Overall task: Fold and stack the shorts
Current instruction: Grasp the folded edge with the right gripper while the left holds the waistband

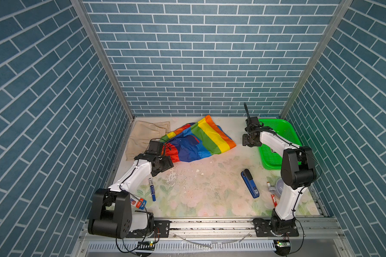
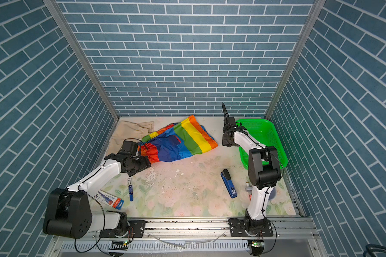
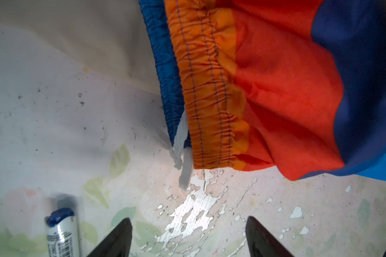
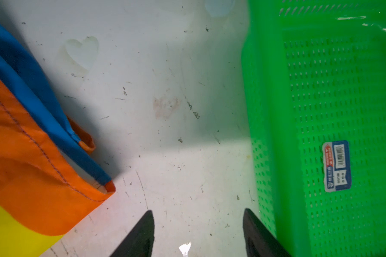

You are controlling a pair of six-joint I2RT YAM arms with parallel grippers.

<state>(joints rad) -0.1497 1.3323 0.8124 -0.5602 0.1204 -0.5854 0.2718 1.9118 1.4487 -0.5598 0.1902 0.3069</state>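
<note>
Only the left wrist view showed a white drawstring at the crumpled rainbow shorts' gathered orange waistband. The left gripper and right gripper gaped empty beside them.

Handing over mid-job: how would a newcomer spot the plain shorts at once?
On the table, look to the far left corner, below the blue brick wall. The beige shorts lie there, against the rainbow shorts. They alone are plain tan cloth with a gathered waistband, no stripes.

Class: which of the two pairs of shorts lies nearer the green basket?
The rainbow-striped shorts; the plain beige shorts lie beyond them, farther from the green basket.
</note>
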